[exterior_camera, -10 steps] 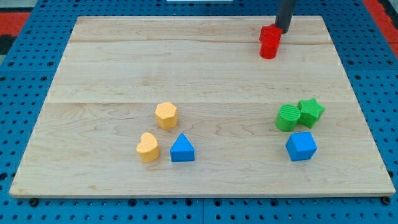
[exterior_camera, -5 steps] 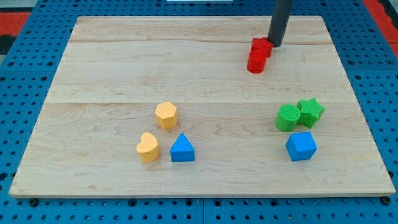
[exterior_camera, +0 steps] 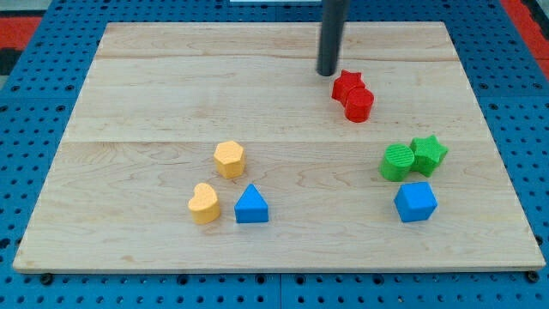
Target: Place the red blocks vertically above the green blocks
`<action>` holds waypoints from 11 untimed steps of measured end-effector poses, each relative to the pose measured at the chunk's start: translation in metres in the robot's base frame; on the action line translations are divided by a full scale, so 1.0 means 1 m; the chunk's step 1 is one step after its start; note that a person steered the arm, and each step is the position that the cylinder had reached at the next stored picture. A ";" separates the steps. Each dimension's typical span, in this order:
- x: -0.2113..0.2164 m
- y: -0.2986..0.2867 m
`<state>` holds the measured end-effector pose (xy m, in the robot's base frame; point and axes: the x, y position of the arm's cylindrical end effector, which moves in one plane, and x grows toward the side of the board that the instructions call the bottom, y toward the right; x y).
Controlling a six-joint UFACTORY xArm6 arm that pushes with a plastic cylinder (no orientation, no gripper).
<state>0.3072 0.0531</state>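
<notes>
The red star block (exterior_camera: 346,84) and the red cylinder block (exterior_camera: 359,105) sat touching in the upper right part of the tabletop (exterior_camera: 171,94), the cylinder just below-right of the star. Well below them, toward the view's right, the green cylinder block (exterior_camera: 397,162) touched the green star block (exterior_camera: 429,155). My tip (exterior_camera: 327,73), a plain rod tool holding nothing, stood just left of the red star. A blue cube (exterior_camera: 415,202) lay under the greens; a yellow hexagon block (exterior_camera: 229,159), yellow heart block (exterior_camera: 203,203) and blue triangle block (exterior_camera: 251,205) clustered lower left.
</notes>
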 end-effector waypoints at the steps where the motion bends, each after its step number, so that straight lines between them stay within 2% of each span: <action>1: 0.026 -0.020; 3: 0.038 0.059; 4: 0.040 0.076; 5: 0.049 0.024; 6: 0.080 0.010; 7: 0.097 0.030; 10: 0.078 0.077; 11: 0.084 0.070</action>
